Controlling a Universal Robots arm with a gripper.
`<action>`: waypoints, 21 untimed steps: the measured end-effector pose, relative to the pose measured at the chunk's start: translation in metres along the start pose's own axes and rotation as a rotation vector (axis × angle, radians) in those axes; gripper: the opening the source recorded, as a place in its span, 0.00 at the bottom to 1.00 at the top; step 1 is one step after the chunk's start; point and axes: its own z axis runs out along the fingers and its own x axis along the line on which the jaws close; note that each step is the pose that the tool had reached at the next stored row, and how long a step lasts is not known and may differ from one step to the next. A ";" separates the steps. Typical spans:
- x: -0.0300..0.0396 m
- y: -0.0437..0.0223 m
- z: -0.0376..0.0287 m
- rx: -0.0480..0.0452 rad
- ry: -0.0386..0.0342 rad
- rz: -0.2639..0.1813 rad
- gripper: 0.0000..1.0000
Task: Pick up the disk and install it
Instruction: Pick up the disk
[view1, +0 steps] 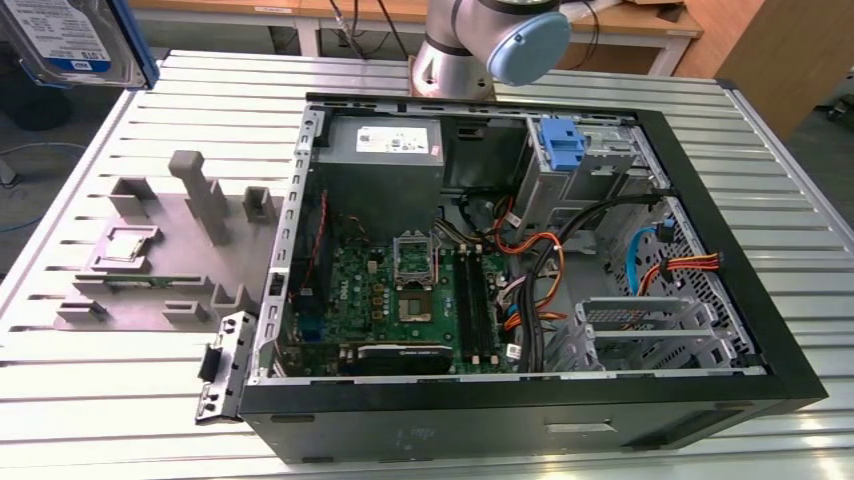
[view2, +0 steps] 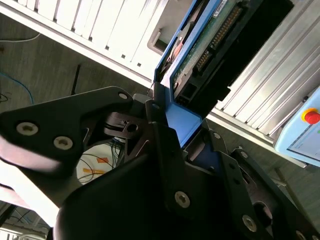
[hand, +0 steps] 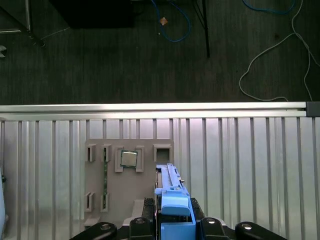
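Disk (view1: 60, 40), blue-framed, pinched edge-on by the gripper (hand: 173, 214) over a grey fixture tray (hand: 145, 187) holding a processor chip (hand: 129, 159); open computer case (view1: 767, 330) nearby.

Little print can be read anywhere. A white-and-blue label (view1: 70, 45) covers the face of the disk (view1: 118, 40), seen at the upper corner on the exterior view's left; most of its lines of text are too small to make out. A white label (view1: 390, 140) sits on the grey power supply (view1: 339, 140) inside the open computer case (view1: 534, 425), and it is also unreadable. In the second wrist view, a pale blue control pendant (view2: 292, 132) carries a red round button (view2: 311, 117) and a screen (view2: 309, 146) with faint, illegible lines.
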 end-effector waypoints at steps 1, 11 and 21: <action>0.0000 0.0000 0.0000 0.0000 0.0000 0.000 0.37; 0.0000 -0.0006 0.0000 0.0000 0.0000 0.000 0.37; -0.0001 -0.0047 0.0000 0.0001 0.0000 0.000 0.37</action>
